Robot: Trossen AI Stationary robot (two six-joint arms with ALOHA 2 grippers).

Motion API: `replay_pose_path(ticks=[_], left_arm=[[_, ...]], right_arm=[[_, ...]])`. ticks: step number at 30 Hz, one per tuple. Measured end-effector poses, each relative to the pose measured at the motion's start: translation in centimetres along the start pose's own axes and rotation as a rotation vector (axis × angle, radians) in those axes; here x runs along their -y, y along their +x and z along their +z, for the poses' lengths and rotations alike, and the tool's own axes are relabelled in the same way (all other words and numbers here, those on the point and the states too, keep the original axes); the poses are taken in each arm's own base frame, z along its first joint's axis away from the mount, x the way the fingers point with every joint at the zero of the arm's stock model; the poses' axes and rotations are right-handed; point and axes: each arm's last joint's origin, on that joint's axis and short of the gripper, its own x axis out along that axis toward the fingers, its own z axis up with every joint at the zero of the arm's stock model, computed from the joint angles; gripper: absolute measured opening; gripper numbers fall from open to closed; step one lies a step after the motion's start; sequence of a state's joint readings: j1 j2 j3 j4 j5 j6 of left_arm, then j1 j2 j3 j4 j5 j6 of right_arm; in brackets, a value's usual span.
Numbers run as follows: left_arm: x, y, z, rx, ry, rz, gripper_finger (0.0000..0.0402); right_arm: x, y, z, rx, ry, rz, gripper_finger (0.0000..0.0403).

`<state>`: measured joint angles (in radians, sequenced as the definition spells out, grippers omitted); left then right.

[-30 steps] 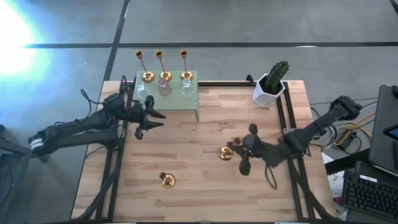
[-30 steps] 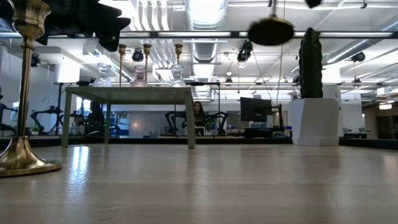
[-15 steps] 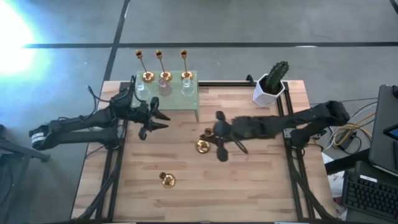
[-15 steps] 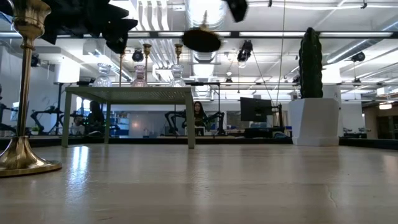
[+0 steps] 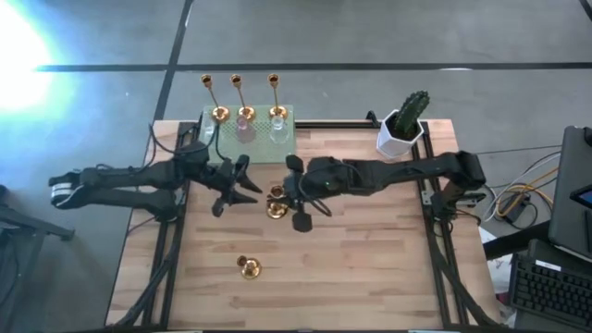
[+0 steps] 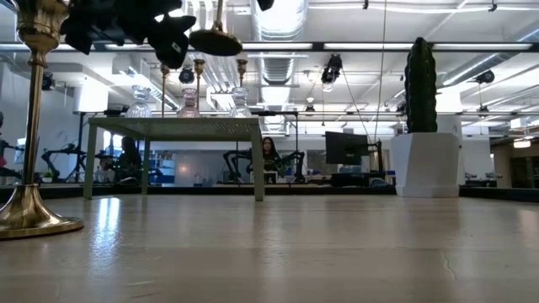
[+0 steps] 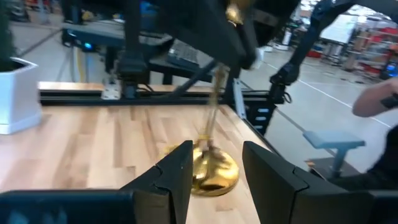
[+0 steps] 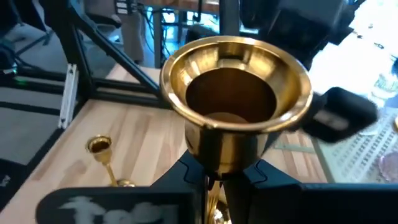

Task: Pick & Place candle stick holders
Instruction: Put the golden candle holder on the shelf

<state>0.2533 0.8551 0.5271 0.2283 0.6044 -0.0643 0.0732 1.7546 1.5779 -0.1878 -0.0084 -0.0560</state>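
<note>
One brass holder (image 5: pixel 276 205) hangs upright, stem vertical, clamped in my right tool (image 5: pixel 289 200). My left tool (image 5: pixel 242 184) gapes empty just beside it. Another holder (image 5: pixel 248 267) stands apart on the tabletop (image 5: pixel 370 277).

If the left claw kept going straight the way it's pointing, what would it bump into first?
Most likely the gold holder that the right gripper carries. The left gripper is open and points at it, and in the left wrist view its round base shows between the fingers. How near they are is hard to tell.
</note>
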Motion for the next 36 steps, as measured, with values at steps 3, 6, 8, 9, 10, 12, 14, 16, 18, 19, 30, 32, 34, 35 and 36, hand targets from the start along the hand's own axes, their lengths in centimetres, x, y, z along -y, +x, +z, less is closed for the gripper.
replay_pose_path(ticks=[3, 6, 8, 9, 10, 12, 14, 16, 18, 19, 30, 32, 34, 35, 36], left_arm=[[0.2, 0.7, 0.0, -0.012, 0.0, -0.021, 0.0145], [0.3, 1.2, 0.5, -0.008, 0.02, -0.012, 0.0145], [0.3, 1.6, 0.8, -0.008, 0.034, -0.011, 0.0145], [0.3, 1.8, 0.9, -0.012, 0.036, -0.014, 0.0145], [0.2, 2.0, 1.1, -0.014, 0.038, -0.016, 0.0145], [0.0, 2.4, 1.3, -0.016, 0.045, -0.018, 0.0145], [-0.2, 2.8, 1.5, -0.023, 0.051, -0.019, 0.0145], [-0.3, 3.1, 1.5, -0.032, 0.049, -0.02, 0.0145], [-0.3, 3.4, 1.6, -0.032, 0.051, -0.026, 0.0145], [-0.3, 3.5, 1.7, -0.033, 0.052, -0.028, 0.0145], [-0.5, 4.3, 2.4, -0.029, 0.062, -0.041, 0.0068], [-0.4, 4.3, 2.3, -0.027, 0.072, -0.045, 0.0025], [-0.4, 4.2, 2.3, -0.027, 0.073, -0.044, 0.0021], [-0.4, 4.3, 2.3, -0.028, 0.073, -0.044, 0.0021], [-0.4, 4.3, 2.2, -0.029, 0.072, -0.046, 0.0021]], right_arm=[[0.6, 0.6, 0.2, -0.002, 0.006, 0.002, 0.002], [0.7, 1.1, 0.3, -0.002, 0.006, 0.025, 0.002], [0.5, 1.4, 0.6, 0.009, 0.001, 0.038, 0.002], [0.4, 1.5, 0.7, 0.011, 0.0, 0.045, 0.002], [0.4, 1.7, 0.6, 0.008, -0.001, 0.05, 0.002], [0.4, 1.9, 0.7, 0.01, -0.003, 0.056, 0.002], [0.6, 2.0, 0.6, 0.006, -0.003, 0.055, 0.002], [0.6, 1.9, 0.7, 0.01, -0.005, 0.051, 0.002], [0.6, 1.7, 0.7, 0.01, -0.003, 0.053, 0.002], [0.6, 1.7, 0.7, 0.011, -0.001, 0.054, 0.002], [0.7, 1.8, 0.6, 0.006, 0.002, 0.051, 0.002], [0.7, 1.8, 0.5, 0.005, 0.006, 0.052, 0.002], [0.7, 1.8, 0.5, 0.003, 0.008, 0.053, 0.002], [0.7, 1.8, 0.5, 0.003, 0.008, 0.053, 0.002], [0.7, 1.8, 0.5, 0.003, 0.008, 0.053, 0.002]])
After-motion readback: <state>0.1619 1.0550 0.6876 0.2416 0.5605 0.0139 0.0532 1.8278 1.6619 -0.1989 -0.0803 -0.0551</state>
